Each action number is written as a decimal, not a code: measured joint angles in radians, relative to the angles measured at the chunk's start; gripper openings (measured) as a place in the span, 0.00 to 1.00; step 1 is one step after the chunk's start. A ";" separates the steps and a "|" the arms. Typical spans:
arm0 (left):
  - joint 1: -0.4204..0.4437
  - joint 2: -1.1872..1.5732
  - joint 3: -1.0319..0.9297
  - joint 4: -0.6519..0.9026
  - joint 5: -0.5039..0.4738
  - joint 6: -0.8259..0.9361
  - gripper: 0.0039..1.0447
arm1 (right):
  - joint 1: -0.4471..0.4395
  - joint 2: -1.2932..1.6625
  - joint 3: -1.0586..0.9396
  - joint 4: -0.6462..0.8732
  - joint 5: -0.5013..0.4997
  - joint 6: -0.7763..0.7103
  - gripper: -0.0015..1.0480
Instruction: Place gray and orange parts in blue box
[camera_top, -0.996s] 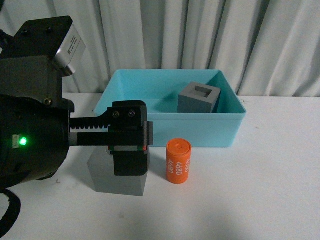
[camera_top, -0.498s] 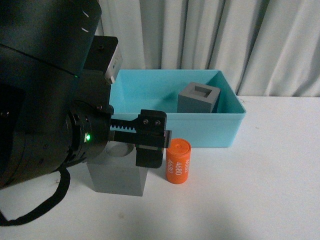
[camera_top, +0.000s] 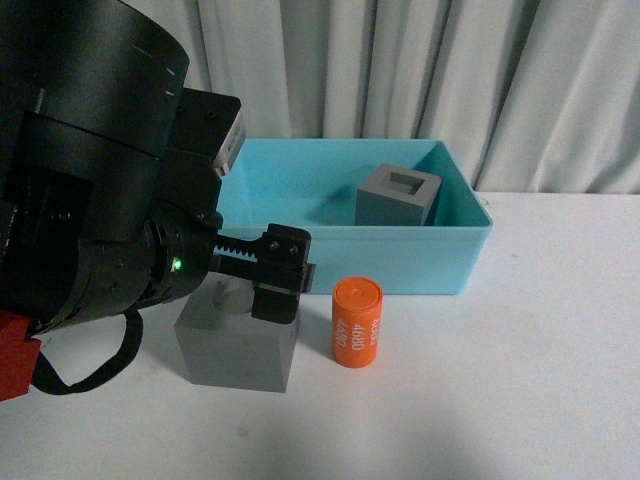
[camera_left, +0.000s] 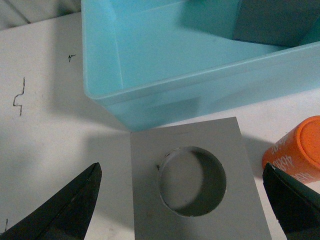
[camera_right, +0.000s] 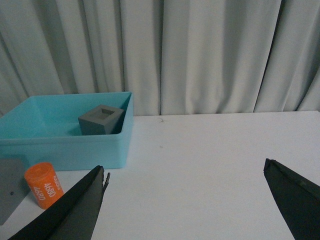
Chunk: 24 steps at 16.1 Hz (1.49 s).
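A gray cube with a round recess (camera_top: 236, 352) (camera_left: 192, 185) stands on the white table in front of the blue box (camera_top: 400, 262) (camera_left: 150, 95) (camera_right: 65, 150). My left gripper (camera_left: 181, 172) hangs open just above this cube, its fingers wide on either side of it; one finger (camera_top: 277, 295) shows in the front view. The orange cylinder (camera_top: 357, 322) (camera_left: 299, 150) (camera_right: 44, 184) marked 4680 stands upright right of the cube. A second gray cube (camera_top: 400, 195) (camera_right: 101, 119) with a square recess sits inside the box. My right gripper (camera_right: 184, 169) is open over bare table.
The left arm's black body (camera_top: 90, 180) fills the left of the front view and hides that side of the table. A red object (camera_top: 15, 365) shows at the left edge. Gray curtains (camera_top: 420, 70) hang behind the table.
The left arm has swung and lowered its gripper. Its visible finger went from in front of the round-recess cube to above the cube's right top edge. The parts have not moved.
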 joint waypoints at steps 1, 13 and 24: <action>0.006 0.009 0.003 0.003 0.001 0.010 0.94 | 0.000 0.000 0.000 0.000 0.000 0.000 0.94; 0.070 0.133 0.050 0.061 0.016 0.114 0.94 | 0.000 0.000 0.000 0.000 0.000 0.000 0.94; 0.099 0.153 0.028 0.080 0.061 0.176 0.94 | 0.000 0.000 0.000 0.000 0.000 0.000 0.94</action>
